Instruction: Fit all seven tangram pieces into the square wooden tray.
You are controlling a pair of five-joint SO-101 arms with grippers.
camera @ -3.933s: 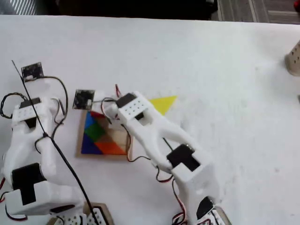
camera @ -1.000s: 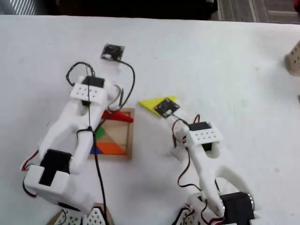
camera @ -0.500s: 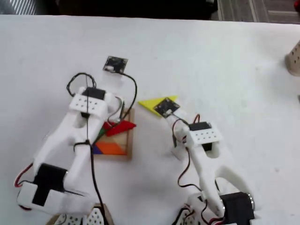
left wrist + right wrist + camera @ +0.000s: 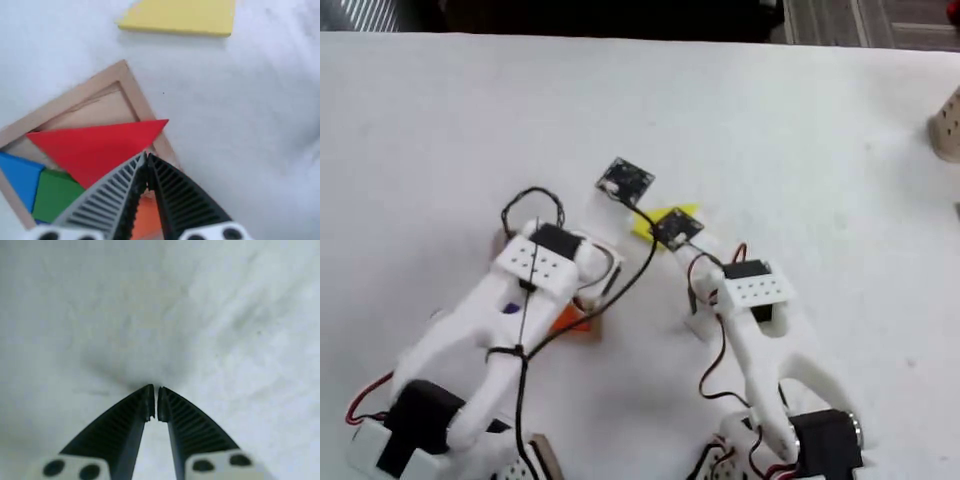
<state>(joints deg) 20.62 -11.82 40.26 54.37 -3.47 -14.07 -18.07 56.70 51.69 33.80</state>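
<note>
Red triangle (image 4: 95, 147) sits crooked in the wooden tray (image 4: 132, 92), long edge running left-right, tip over the right rim. Left gripper (image 4: 146, 159) is right on its near edge, fingers pressed together. Right gripper (image 4: 154, 402) is closed too, farther off over bare table (image 4: 225, 300).

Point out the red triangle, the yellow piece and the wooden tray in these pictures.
red triangle (image 4: 95, 145), left wrist view, middle of its top face.
yellow piece (image 4: 182, 15), left wrist view, its top face.
wooden tray (image 4: 140, 105), left wrist view, bare rim near the corner.
</note>
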